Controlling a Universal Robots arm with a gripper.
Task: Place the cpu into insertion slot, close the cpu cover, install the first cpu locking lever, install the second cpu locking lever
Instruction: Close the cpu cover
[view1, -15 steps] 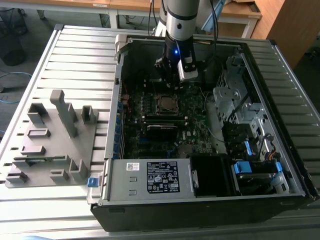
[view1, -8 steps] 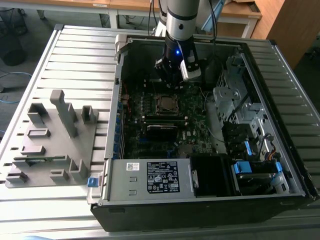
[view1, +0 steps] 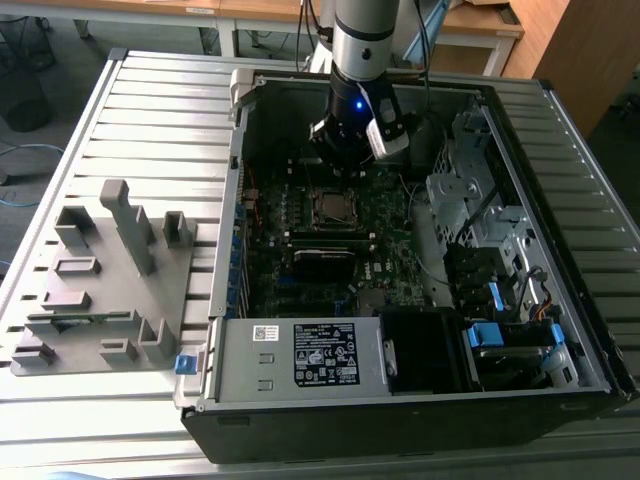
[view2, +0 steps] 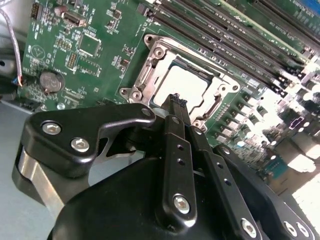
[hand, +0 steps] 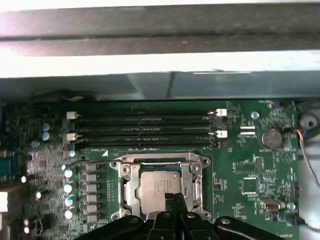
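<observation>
Pointing straight down into the case (view1: 222, 260), the hand (view2: 175, 101) hovers over the seated cpu (view2: 189, 86), fingers (view2: 176, 150) pressed together.

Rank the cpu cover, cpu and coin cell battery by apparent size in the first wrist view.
1. cpu cover, framing the chip.
2. cpu, one edge hidden by the gripper.
3. coin cell battery, clearly smallest.

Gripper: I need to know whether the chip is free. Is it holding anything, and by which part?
Nothing is held. The gripper is shut and empty, its tips just over the cpu lying in the insertion slot.
</observation>
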